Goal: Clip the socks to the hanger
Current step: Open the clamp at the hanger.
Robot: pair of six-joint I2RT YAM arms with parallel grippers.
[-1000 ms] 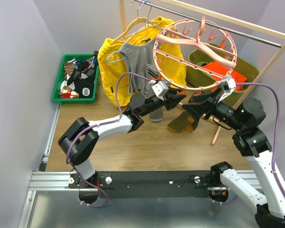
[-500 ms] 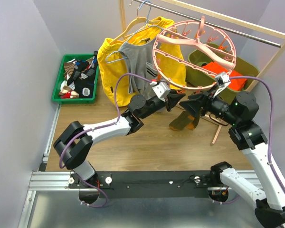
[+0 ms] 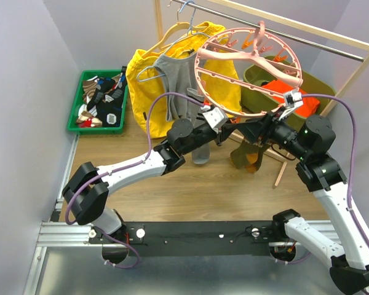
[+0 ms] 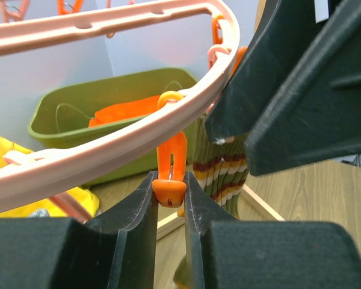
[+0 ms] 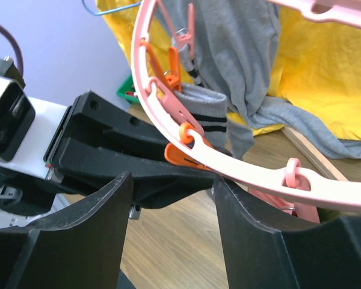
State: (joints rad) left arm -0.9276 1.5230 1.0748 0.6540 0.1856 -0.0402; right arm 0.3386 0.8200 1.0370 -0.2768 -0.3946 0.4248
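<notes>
The lower end of an orange clip (image 4: 170,162) on the hanger (image 4: 96,153) is pinched between the fingers of the left gripper (image 4: 169,183). Whether the clip's mouth is opened can't be told. The right gripper (image 5: 172,178) is crowded just beside it. Its fingers are seen apart in the wrist view w/ the left gripper's fingers between them. Whether the olive-brown sock (image 3: 246,157) hanging just under it is held can't be told. 1 grey sock (image 5: 206,117) is already clipped on the rim nearby.

Risks, as judged:
- The hanger is hung by its hook only, so it's likely to be swung or tilted by any push, and the clip may be pulled out of a grip taken so near its tip.
- W/ 2 grippers this close, a knock is probable if either is moved w/o care.
- If the sock's cuff is fed in off-line, it may be missed by the clip and dropped.

Surface: a wooden table (image 3: 172,190).

Room: pale lilac walls (image 3: 24,92) are seen. A metal rail (image 3: 332,32) at the back is hung w/ a yellow jacket (image 3: 141,92) & grey shirt (image 3: 178,83). A green crate (image 3: 95,129) of socks is set at the left, and an olive bin (image 4: 60,117) w/ orange cloth is placed behind the hanger.
</notes>
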